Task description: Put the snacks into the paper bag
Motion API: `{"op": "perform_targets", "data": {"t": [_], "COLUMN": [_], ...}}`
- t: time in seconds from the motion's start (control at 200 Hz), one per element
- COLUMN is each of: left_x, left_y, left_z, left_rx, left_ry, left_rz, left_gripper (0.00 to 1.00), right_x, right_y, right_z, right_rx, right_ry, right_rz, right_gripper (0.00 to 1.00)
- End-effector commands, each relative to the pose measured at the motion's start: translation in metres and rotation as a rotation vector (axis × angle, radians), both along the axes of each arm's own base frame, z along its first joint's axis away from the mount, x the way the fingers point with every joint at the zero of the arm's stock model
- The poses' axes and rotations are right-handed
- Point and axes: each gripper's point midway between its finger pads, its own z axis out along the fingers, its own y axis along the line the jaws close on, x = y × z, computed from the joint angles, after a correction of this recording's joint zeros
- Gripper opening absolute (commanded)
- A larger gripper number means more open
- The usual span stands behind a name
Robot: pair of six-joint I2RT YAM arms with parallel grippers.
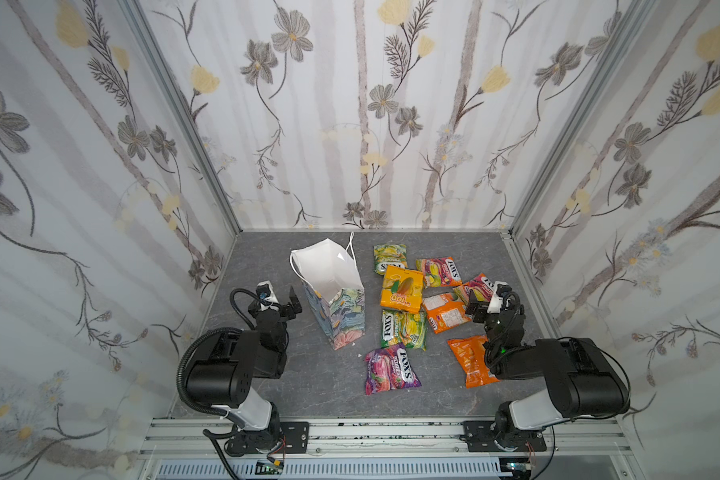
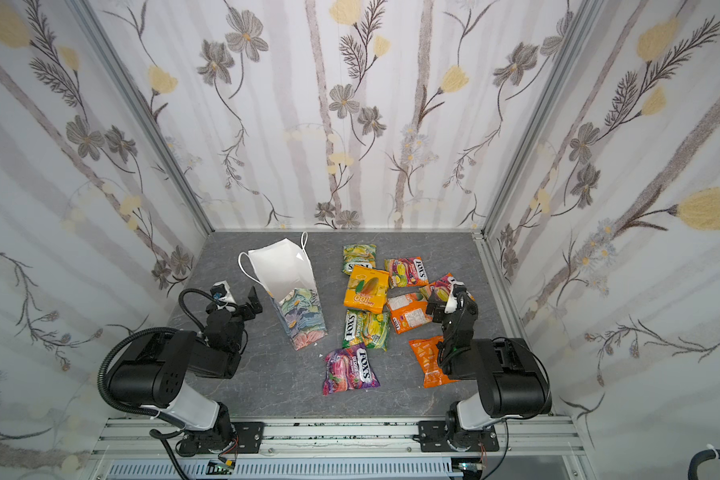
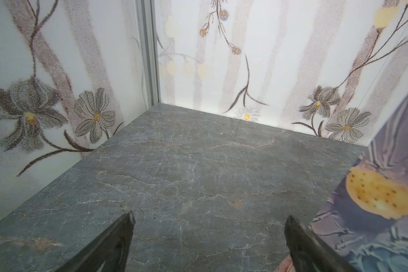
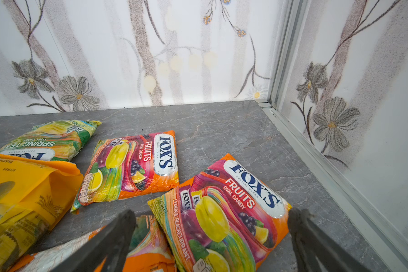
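Over the nearer Fruits packet point(image 4: 233, 188), the right end effector point(image 4: 213, 215) hangs wide and empty: straddle its middle, close firmly.

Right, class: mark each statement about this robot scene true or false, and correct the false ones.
1. The paper bag stands on the table with its mouth open. True.
2. The purple packet is inside the bag. False: it lies on the table, outside the bag.
3. The right gripper is open over a red Fruits packet. True.
4. The left gripper is shut on the bag's handle. False: it is open and empty, beside the bag.
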Motion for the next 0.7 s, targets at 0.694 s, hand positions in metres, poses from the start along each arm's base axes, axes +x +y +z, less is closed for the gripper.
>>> {"op": "perform_targets", "data": {"t": [0.694], "left_x": [-0.007], "left_y": [0.015], "left_z": [0.041], "left_rx": [-0.03], "left_ry": [-0.07], "left_rz": [0.091], "left_gripper": [1.0], "right_x": [0.006], "right_y": [0.004], "right_z": [0.018], "right_rx": [-0.017], "right_ry": [-0.039], "right_rz": [0.024], "right_gripper": [0.99]}}
